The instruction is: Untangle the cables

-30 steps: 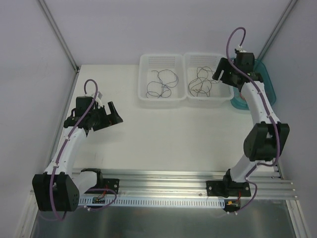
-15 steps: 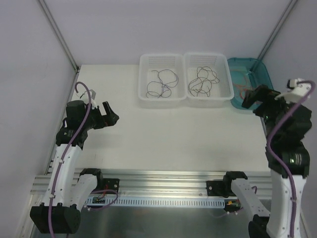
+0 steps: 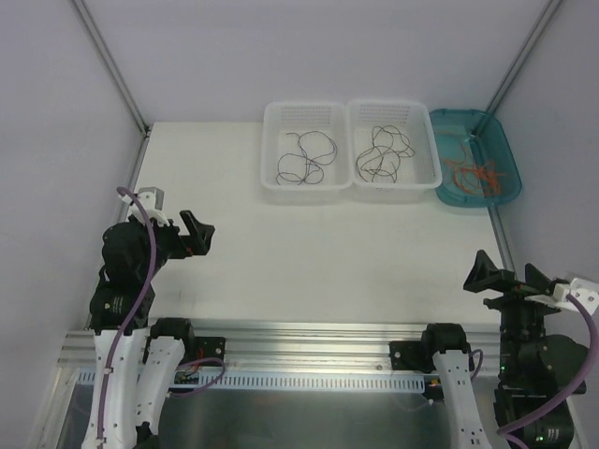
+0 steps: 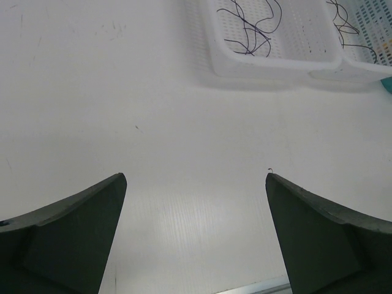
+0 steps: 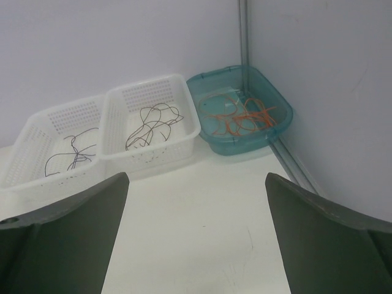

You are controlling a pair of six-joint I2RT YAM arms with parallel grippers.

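Left claw (image 3: pixel 195 233) and right claw (image 3: pixel 506 272) are both spread wide, gripping nothing, held well above the surface (image 3: pixel 328 253). Dark cables (image 5: pixel 152 124) sit in two white baskets (image 3: pixel 393 104), orange cables (image 5: pixel 242 120) in the teal tray (image 3: pixel 468 114) just beside.

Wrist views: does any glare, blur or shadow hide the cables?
Left wrist: soft sheen on the table; dark cables sharp but cropped at the top edge. Right wrist: even light, dark cables and orange cables crisp; own fingers are dark, featureless foreground shapes.
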